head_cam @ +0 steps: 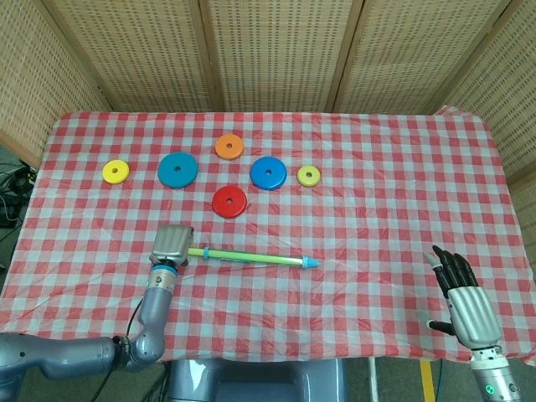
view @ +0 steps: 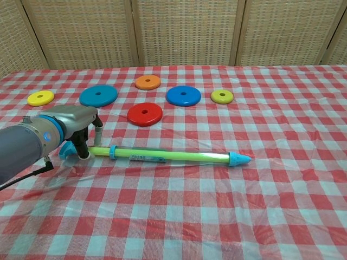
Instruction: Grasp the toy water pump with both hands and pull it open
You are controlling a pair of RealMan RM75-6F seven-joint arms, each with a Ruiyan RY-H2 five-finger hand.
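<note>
The toy water pump (view: 162,156) is a thin green tube with blue ends, lying flat left to right on the checked cloth; the same pump (head_cam: 251,256) shows in the head view. My left hand (view: 76,122) hangs over its left handle end, one finger (view: 84,147) in front of the tube and another just behind it. I see no firm clamp on the tube. From the head camera the left hand (head_cam: 172,243) covers that end. My right hand (head_cam: 461,297) is at the front right edge, fingers spread, holding nothing, far from the pump's nozzle tip (head_cam: 311,263).
Several flat ring discs lie behind the pump: yellow (head_cam: 115,172), blue (head_cam: 177,170), orange (head_cam: 229,146), blue (head_cam: 268,172), yellow-green (head_cam: 308,176), and red (head_cam: 229,202), which is nearest the tube. Wicker screens close off the back.
</note>
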